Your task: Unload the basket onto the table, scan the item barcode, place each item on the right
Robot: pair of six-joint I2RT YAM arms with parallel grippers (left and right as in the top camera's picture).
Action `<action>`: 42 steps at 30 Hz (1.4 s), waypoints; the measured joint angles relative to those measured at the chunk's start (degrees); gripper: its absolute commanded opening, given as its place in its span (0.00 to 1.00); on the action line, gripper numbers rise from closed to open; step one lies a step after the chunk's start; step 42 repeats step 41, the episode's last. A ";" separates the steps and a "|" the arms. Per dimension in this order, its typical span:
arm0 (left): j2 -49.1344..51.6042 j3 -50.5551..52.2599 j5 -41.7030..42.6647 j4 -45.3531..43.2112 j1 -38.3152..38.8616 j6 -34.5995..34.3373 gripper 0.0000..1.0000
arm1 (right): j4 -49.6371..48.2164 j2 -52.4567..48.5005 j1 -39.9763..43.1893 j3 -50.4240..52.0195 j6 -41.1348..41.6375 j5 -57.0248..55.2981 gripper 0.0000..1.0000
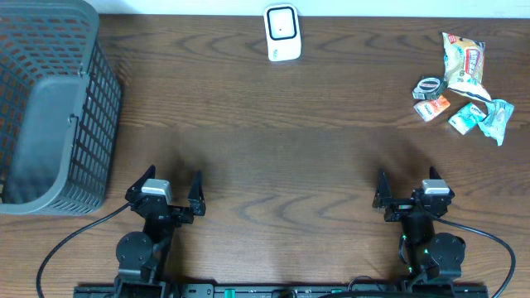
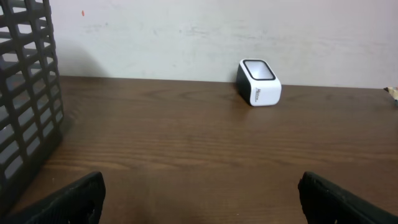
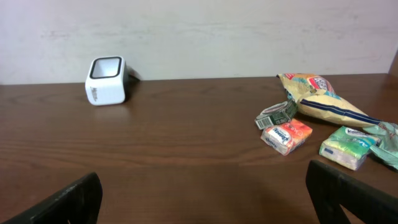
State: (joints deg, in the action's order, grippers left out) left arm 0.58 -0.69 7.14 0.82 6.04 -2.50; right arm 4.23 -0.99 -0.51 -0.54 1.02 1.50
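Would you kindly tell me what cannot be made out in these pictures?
Barcode on the orange packet: too small, overhead and right wrist.
Grey basket: cut off by the overhead's left edge.
Scanner label: too small to read, left wrist view.

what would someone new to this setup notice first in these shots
The big grey mesh basket fills the far left side. A small white scanner stands alone at the back edge in the middle, and a heap of snack packets lies at the back right. Both arms sit at the near edge, left tool and right tool open and empty.
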 measured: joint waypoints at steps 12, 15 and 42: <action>0.00 0.00 0.00 0.00 0.00 0.02 0.98 | 0.00 0.00 0.00 0.00 0.00 0.00 0.99; 0.00 0.00 0.00 0.00 0.00 0.00 0.97 | 0.00 0.00 0.00 0.00 0.00 0.00 0.99; 0.00 0.00 0.00 0.00 0.00 0.02 0.98 | 0.00 0.00 0.00 0.00 0.00 0.00 0.99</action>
